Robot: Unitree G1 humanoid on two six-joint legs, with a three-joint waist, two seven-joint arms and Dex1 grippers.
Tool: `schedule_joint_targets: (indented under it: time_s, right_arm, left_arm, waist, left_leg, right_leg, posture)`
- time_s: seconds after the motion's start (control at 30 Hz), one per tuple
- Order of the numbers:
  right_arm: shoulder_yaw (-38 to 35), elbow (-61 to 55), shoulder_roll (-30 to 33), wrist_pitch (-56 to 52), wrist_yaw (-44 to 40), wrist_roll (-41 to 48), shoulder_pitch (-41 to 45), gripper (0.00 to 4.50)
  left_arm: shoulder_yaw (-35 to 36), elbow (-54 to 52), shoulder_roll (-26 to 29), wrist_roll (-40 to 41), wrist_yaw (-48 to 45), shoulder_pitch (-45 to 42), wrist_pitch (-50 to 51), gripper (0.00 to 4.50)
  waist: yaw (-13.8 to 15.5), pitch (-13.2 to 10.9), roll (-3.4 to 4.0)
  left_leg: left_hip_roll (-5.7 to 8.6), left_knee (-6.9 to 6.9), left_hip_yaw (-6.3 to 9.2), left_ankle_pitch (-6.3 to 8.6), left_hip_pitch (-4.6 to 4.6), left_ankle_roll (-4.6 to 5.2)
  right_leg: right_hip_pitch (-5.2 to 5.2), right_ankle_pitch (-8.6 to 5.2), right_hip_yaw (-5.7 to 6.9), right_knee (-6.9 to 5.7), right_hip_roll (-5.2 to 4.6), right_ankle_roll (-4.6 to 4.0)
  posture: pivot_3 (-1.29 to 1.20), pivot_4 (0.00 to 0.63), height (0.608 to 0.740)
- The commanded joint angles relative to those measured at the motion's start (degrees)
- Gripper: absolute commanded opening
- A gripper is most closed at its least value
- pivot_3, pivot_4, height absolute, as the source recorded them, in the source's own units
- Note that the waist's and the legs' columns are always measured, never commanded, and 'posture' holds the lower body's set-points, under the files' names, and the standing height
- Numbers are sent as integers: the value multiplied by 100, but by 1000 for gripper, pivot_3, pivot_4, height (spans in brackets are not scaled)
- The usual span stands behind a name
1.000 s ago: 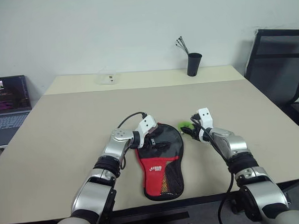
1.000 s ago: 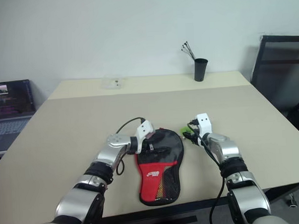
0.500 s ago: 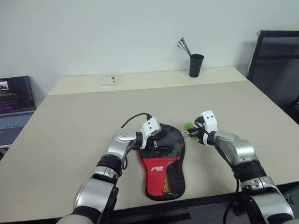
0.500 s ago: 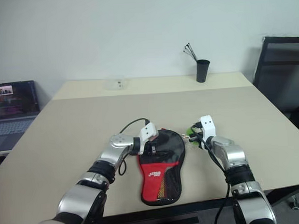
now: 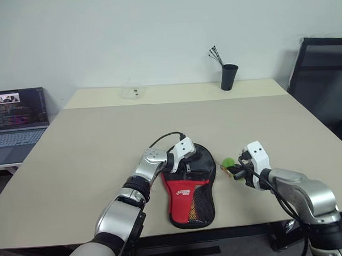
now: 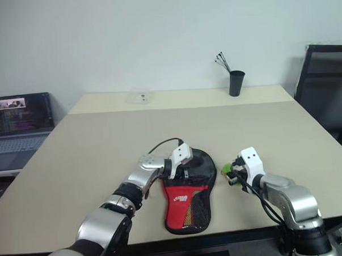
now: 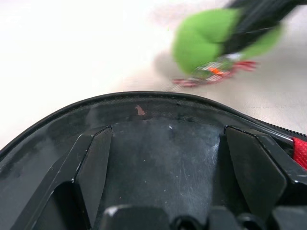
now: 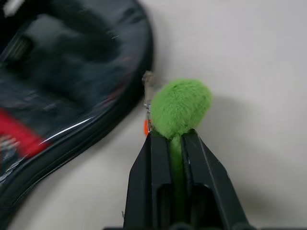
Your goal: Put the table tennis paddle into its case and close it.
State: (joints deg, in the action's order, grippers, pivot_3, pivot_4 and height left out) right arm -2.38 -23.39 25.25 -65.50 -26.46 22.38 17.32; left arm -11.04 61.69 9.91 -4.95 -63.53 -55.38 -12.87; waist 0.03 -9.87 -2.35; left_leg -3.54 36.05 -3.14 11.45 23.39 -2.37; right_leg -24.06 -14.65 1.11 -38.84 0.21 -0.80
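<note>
The case (image 5: 188,187), a black pouch with a red logo panel, lies flat near the table's front edge, its round head pointing away. My left gripper (image 5: 184,160) rests over that round head, open, its fingers (image 7: 91,167) spread wide across the black fabric. My right gripper (image 5: 236,173) is just right of the case, shut on the fuzzy lime-green tag (image 8: 180,106) that hangs from the case's rim. The tag (image 5: 227,163) is held just above the table beside the head. The table tennis paddle is hidden.
An open laptop (image 5: 14,120) stands off the table's left side. A black cup (image 5: 229,77) with sticks and a small clear container (image 5: 132,92) sit at the far edge. A black chair (image 5: 322,76) stands at the right. The table (image 5: 103,131) is bare tan.
My right gripper has closed on the green tag and drawn it back toward the table's front edge. The left gripper slid slightly right over the case head. The camera has shifted.
</note>
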Motion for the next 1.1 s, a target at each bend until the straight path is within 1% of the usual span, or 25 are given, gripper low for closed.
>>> schedule_joint_targets:
  time_s: [0.03,0.33,0.47,0.67,0.87,1.1]
  right_arm:
    - [-240,-900,189,-615,-184,569,-274,25]
    - [-528,-1716,549,-1331,-384,1341,-795,25]
    - [-712,-2208,804,-1604,-719,1988,-1156,25]
    - [-783,-2638,767,-1735,-853,2814,-1613,25]
    - [-522,-2761,789,-1625,-748,3215,-1945,25]
    - [-169,-3004,514,-1610,-365,3632,-1953,25]
  left_arm:
    - [-330,309,-121,-346,32,113,51,4070]
    - [-376,445,-209,-446,63,54,-12,4070]
    - [-405,488,-260,-464,110,38,-26,4070]
    - [-423,505,-297,-493,122,32,-45,4070]
    - [-421,521,-310,-543,158,8,-48,4070]
    - [-409,532,-278,-565,226,-10,-63,4070]
  waist:
    - [4,1,-1]
    - [5,2,-3]
    - [35,7,-2]
    - [51,24,-4]
    - [38,28,-5]
    - [36,35,1]
  left_leg:
    - [2,0,0,1,1,1]
    - [2,0,6,4,4,6]
    - [6,-1,15,11,21,17]
    - [7,1,34,32,47,52]
    - [4,8,57,33,30,54]
    - [1,6,108,33,25,54]
  right_leg:
    - [0,0,1,2,-2,0]
    - [2,0,6,13,-3,1]
    - [2,-1,16,34,-5,3]
    - [13,4,36,88,-5,14]
    - [40,8,59,92,-6,23]
    - [68,3,109,103,-4,15]
  posture:
    - [0,150,740]
    - [0,150,740]
    - [0,150,740]
    - [0,150,740]
    - [0,150,740]
    - [0,150,740]
